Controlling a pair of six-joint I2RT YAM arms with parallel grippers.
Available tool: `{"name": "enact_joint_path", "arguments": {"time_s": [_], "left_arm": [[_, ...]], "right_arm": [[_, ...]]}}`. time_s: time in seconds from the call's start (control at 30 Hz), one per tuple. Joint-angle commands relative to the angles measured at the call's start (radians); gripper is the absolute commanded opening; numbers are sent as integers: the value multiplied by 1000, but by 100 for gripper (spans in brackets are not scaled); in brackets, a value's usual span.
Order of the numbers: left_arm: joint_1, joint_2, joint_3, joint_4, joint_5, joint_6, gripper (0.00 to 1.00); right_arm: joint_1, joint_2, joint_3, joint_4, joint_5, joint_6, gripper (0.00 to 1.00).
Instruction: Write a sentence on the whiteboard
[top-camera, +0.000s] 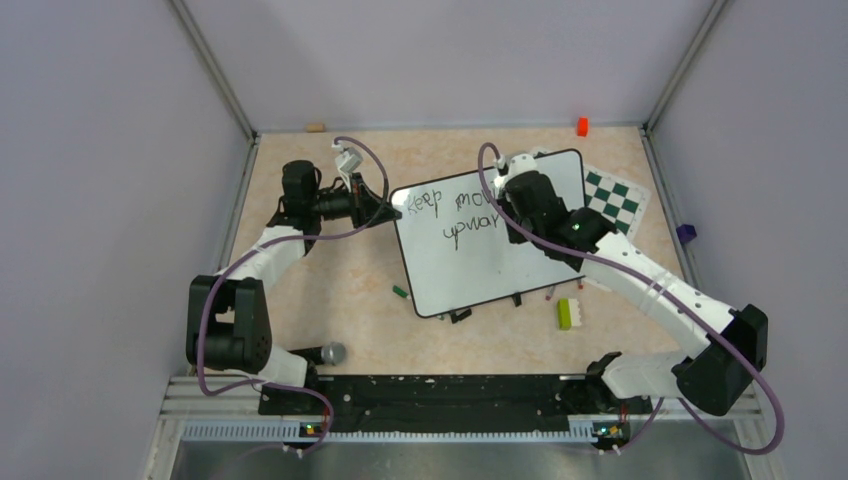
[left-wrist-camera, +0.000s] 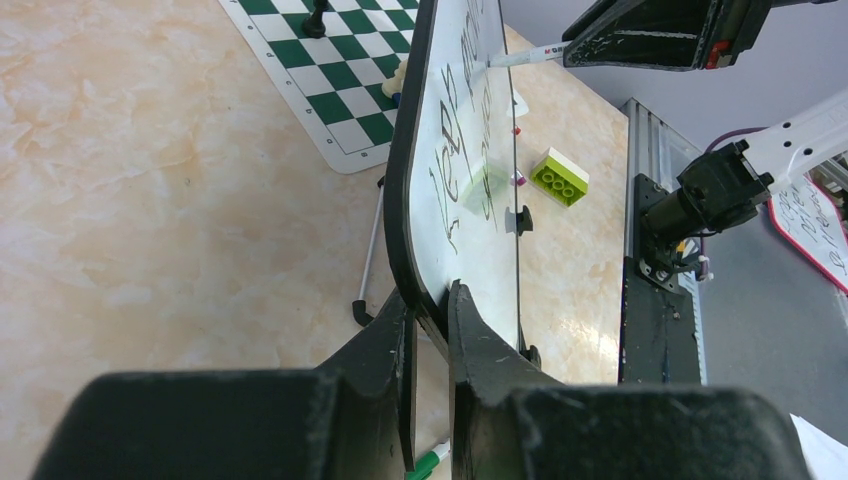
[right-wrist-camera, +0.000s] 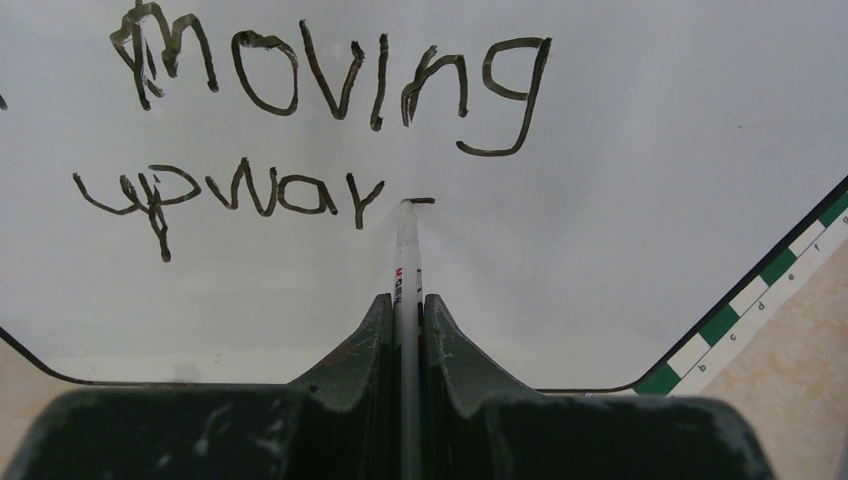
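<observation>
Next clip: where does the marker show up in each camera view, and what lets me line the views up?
Top external: not discernible; the right arm covers it.
Left wrist: marker top centre, tip against the whiteboard.
Right wrist: centre, upright, held in the right gripper.
Shared landmark: the chess mat, in all three.

Whiteboard (top-camera: 470, 270) — left of chess mat (top-camera: 616, 199)

Chequered green-and-white chess mat (top-camera: 618, 198), far right. Lime-green toy brick (top-camera: 566, 313), near side. Small orange block (top-camera: 582, 126), by back wall.
</observation>
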Motion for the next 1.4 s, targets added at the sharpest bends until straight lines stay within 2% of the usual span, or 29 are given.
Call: {"name": "enact_joint_path", "arguments": {"time_s": [0.0, 0.3, 0.6, 1.37], "left_arm": [[-57, 22, -52, -127, 82, 164, 13], [-57, 20, -53, -127, 79, 164, 13], [-57, 21, -54, -129, 77, 164, 13], [-57, 22, -54, -129, 80, 164, 13]], "right_arm": [[-11, 5, 17, 38, -62, 4, 0], [-12, -1, -16, -16, -69, 16, 0], [-11, 0, -4, -48, 21, 16, 0], [-34, 95, 168, 0, 70, -24, 0]]}}
